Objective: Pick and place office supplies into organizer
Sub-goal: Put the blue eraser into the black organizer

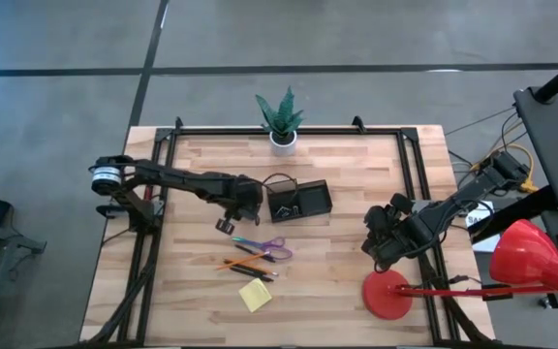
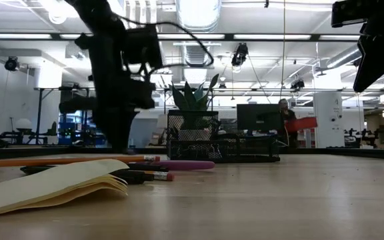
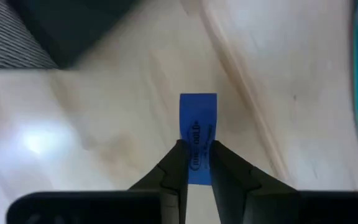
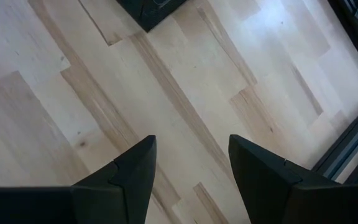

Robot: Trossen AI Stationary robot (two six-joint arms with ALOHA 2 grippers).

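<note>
We see left tool point(image 3: 196, 163) pinching small blue rectangular piece point(image 3: 198, 127), its long axis running straight ahead between fingers; black mesh organizer point(image 1: 299, 201) just beside; right tool point(image 4: 191, 165) open, waits well apart.

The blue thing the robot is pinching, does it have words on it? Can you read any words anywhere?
Blue piece, between the fingertips of the left gripper: dark print inside an oval, too blurred to read.
Yellow sticky-note pad: no writing shows.
Black organizer: no label shows.
Red lamp: no label shows.
Nothing else in any view can be read, except what looks like "SA" on a white label past the table's right edge.
</note>
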